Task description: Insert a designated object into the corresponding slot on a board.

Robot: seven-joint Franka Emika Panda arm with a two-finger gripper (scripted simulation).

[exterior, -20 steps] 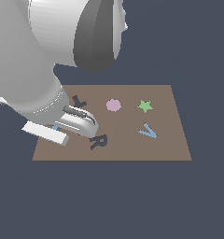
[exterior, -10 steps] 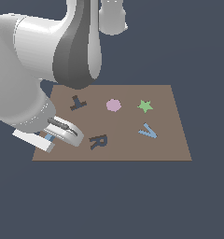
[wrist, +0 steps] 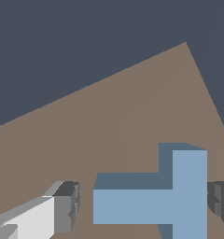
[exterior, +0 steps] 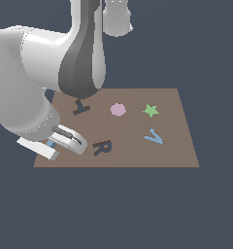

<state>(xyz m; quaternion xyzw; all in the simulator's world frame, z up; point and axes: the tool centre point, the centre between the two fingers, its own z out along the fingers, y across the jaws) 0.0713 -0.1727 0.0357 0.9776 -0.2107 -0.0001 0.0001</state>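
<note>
The designated object, a light-blue T block [wrist: 172,196], lies flat on the brown board [exterior: 172,151] near its front corner at the exterior view's left, where only a small blue patch [exterior: 50,144] shows under the hand. My gripper [wrist: 144,205] is low over it and open. Its fingers [wrist: 67,207] straddle the block, with a clear gap on one side. In the exterior view the gripper [exterior: 54,144] is plainly visible below the arm. The slot [exterior: 81,107], a dark T-shaped recess, lies farther back on the board, partly under the arm.
A dark R-shaped recess [exterior: 102,147] lies just right of the hand in the exterior view. A pink round shape [exterior: 118,109], a green star [exterior: 150,110] and a light-blue V piece [exterior: 153,136] sit on the board's right half. The bulky arm overhangs the board's left side.
The hand has swung from beside the R recess toward the board's front corner at the exterior view's left, uncovering the T slot. It now sits over the blue T.
</note>
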